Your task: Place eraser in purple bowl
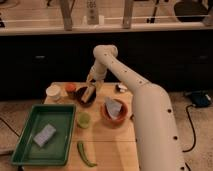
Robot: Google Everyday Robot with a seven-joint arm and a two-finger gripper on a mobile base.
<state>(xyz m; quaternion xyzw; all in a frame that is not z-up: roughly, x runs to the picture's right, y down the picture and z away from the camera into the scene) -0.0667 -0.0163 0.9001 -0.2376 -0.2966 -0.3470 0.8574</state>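
Gripper (91, 86) hangs low at the back of the wooden table (107, 145), directly over the purple bowl (80, 100), on the end of a smooth white arm that reaches in from the right. Whether it is clamped on anything or has let go cannot be told from this view. The eraser (89, 93), a small tan rectangular block with a darker edge, sits tilted right under the gripper and within the bowl's outline. It looks to be at or just inside the rim, though it is unclear whether it rests on the bowl.

By that layout the task seems to be at the placing step, with carrying done and release either still to come or just finished. Once the block is free, the next move calls for a straight lift so the arm does not drag the light bowl or tip the block over the edge.

The bowl is small, round and very dark, almost black, with a smooth hard look. To its right an orange bowl (116, 123) holds a crumpled blue-grey cloth (114, 107). A green tray (57, 147) with raised walls carries a soft-looking blue-grey pad (44, 135). Nearby lie a curved green pepper (86, 154), a pale green cup (83, 120) and a white cup (53, 91).
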